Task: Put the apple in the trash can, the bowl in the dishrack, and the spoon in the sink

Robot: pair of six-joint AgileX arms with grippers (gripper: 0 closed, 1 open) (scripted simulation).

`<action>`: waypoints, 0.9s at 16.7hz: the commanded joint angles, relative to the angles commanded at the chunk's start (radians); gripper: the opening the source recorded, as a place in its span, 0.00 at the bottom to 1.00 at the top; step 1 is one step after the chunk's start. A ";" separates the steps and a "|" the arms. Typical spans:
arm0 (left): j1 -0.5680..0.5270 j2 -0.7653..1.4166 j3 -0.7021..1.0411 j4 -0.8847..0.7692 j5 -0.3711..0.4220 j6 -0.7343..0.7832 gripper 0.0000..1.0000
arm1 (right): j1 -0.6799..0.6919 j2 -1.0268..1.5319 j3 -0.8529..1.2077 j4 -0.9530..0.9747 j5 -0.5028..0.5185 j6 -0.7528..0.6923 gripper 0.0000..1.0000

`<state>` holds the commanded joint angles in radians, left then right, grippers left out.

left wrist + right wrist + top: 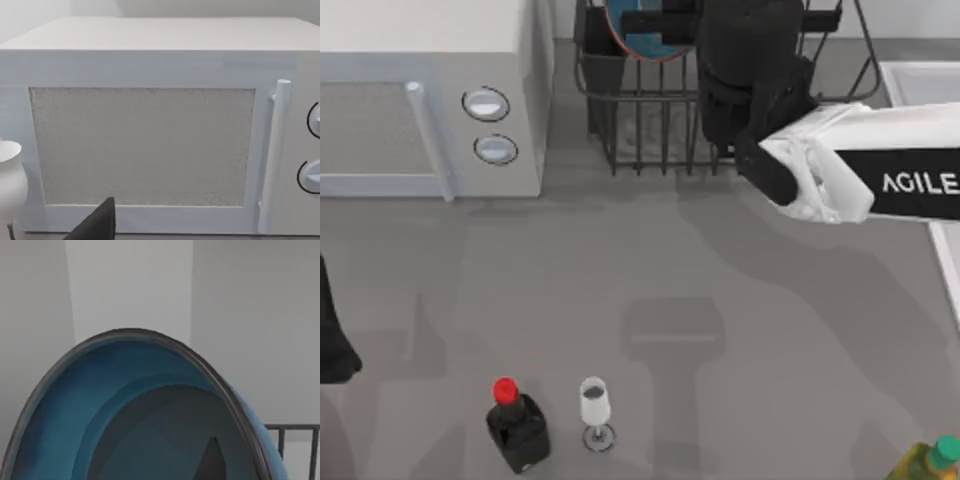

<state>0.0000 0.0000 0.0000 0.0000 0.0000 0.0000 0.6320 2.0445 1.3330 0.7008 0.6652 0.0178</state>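
**Bowl held over the dishrack**

Where the top view looks down on the far edge of the table, shows the bowl (pixel 645 35) tilted on edge in the dishrack (pixel 650 130): deep blue inside, with a thin reddish-brown rim. Places the right gripper (pixel 665 22) at that bowl, black fingers laid across its upper part, the arm's black wrist and white link reaching in from the right. Cannot tell from here how wide the claw stands or whether it grips. Leaves a corner of the sink (pixel 920 85) at the right edge, beside the rack. Sets a white microwave (pixel 430 100) left of the rack, and near the front a black bottle (pixel 517 425) with a red cap just beside a wine glass (pixel 596 410). Parks the left arm at the left edge.

Seen from the left wrist: faces the microwave door (pixel 142 145) and its handle (pixel 275 155), a pale vase (pixel 10 180) at the side.

Seen from the right wrist: fills up close with the bowl (pixel 115 390), blue wall, darker grey inside, dark rim; a black fingertip (pixel 210 462) lies against the inside; rack bars (pixel 295 440) stand behind.
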 joint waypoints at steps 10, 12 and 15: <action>0.000 0.000 0.000 0.000 0.000 0.000 1.00 | 0.000 0.000 0.000 0.000 0.000 0.000 1.00; 0.000 0.000 0.000 0.000 0.000 0.000 1.00 | 0.000 0.000 0.000 0.000 0.000 0.000 1.00; 0.000 0.000 0.000 0.000 0.000 0.000 1.00 | -0.001 -0.007 -0.006 -0.003 -0.004 0.000 1.00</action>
<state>0.0000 0.0000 0.0000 0.0000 0.0000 0.0000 0.6313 2.0373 1.3266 0.6980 0.6616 0.0182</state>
